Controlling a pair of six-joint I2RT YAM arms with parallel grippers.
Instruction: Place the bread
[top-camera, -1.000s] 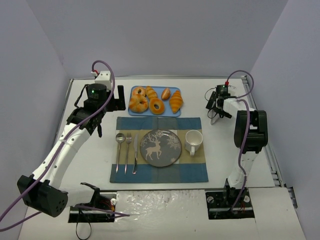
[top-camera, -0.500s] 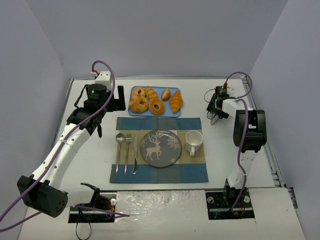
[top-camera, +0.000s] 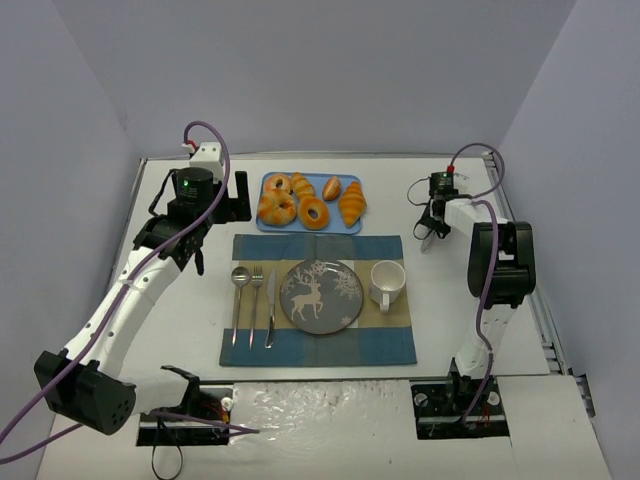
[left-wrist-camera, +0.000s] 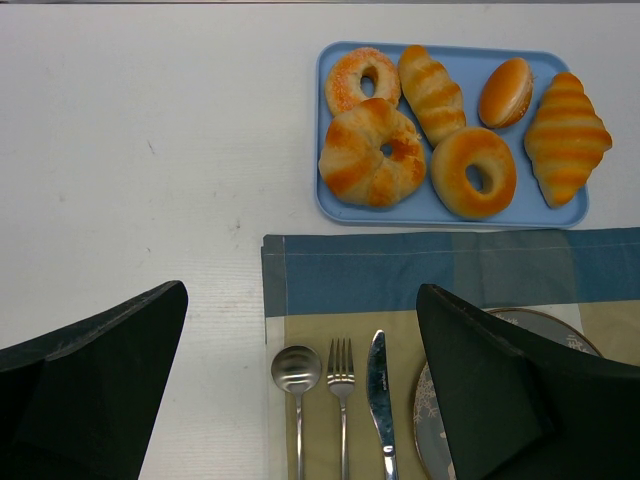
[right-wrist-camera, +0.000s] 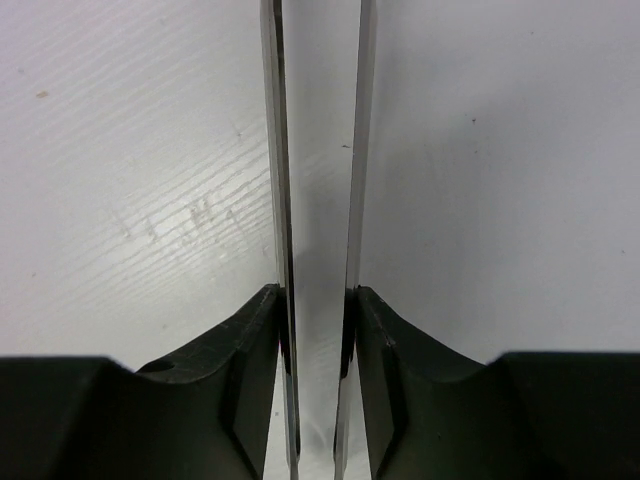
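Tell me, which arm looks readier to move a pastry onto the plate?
Right, probably. The right claw is shut on what look like tongs, near the tray. The left claw hangs open and empty.

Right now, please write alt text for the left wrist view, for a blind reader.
A blue tray holds six golden breads on a white table; below it lie a striped placemat, spoon, fork and knife, between the dark fingers of the open left gripper.

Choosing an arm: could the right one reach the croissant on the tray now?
Probably yes: the croissant lies uncovered at the right end of the tray, only table between it and the right claw, shut on tongs.
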